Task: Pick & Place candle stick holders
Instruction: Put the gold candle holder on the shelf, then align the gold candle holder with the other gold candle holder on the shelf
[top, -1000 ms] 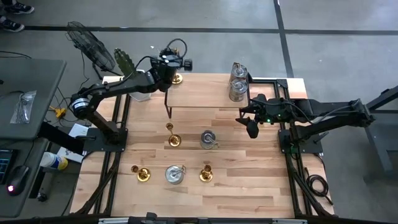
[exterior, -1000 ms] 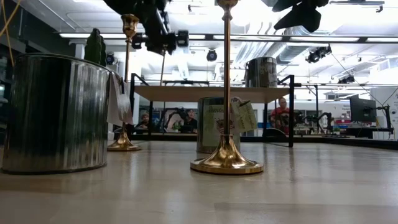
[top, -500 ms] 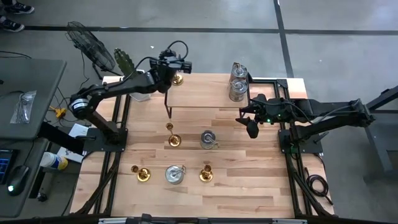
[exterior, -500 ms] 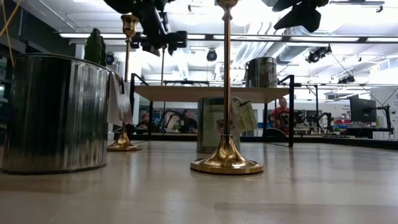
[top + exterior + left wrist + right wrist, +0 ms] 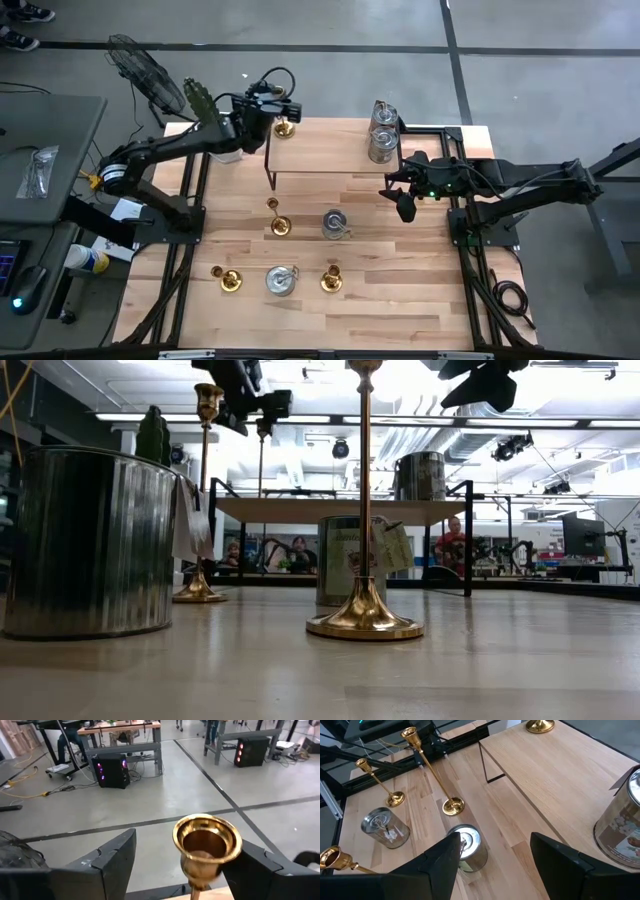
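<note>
left gripper (image 5: 268, 102) sits at approx 11 o'clock of the table (image 5: 400, 290), over the far-left corner of the raised shelf (image 5: 330, 145). vs a sec ago the jaws have spread and the wrist has backed off toward 10 o'clock. the gold stick (image 5: 285, 126) it was over now stands free on the shelf corner. in the left wrist view the stick's cup (image 5: 206, 842) sits between the two dark fingers (image 5: 107, 867) w/ clear gaps both sides, nothing gripped. looks like a release just done: one gold stick placed on the shelf, arm prob free for the next.

right gripper (image 5: 404, 205) hangs at approx 3 o'clock, just off the shelf's right leg, no change over the sec. its fingers (image 5: 437, 865) stand part-open w/ nothing between them.

still on the lower table: gold stick (image 5: 279, 224) near centre, leaning look from above, flared base; gold stick (image 5: 228, 279) at 8 o'clock; gold stick (image 5: 331, 279) at 6 o'clock. silver cups: one (image 5: 335, 223) at centre beside the centre stick, one (image 5: 280, 280) between the two near sticks. two more silver cups (image 5: 381, 138) are on the shelf's far-right end, at approx 1 o'clock, touching or nearly.

sticks: shiny brass, slim stems, round flared bases, small cup tops. silver cups: squat, shiny, w/ paper tags.
</note>
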You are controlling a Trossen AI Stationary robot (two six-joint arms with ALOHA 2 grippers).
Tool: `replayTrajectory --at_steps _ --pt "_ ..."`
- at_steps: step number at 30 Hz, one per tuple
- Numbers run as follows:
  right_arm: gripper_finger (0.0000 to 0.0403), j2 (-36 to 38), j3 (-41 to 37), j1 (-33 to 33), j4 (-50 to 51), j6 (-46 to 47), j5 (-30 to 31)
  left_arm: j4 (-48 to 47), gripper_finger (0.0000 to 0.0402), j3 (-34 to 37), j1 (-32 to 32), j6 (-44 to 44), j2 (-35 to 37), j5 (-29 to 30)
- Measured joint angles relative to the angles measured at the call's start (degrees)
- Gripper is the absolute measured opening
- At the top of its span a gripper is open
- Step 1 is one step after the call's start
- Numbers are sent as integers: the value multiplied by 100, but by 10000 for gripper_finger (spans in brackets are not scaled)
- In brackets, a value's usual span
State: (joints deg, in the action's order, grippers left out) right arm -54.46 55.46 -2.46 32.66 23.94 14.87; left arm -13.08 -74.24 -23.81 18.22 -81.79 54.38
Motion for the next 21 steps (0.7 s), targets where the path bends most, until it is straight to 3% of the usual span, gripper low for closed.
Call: replayTrajectory --at_steps 21 --pt "233 2 0 -4 49 26 -28 -210 265 -2 421 -63 -1 -8"
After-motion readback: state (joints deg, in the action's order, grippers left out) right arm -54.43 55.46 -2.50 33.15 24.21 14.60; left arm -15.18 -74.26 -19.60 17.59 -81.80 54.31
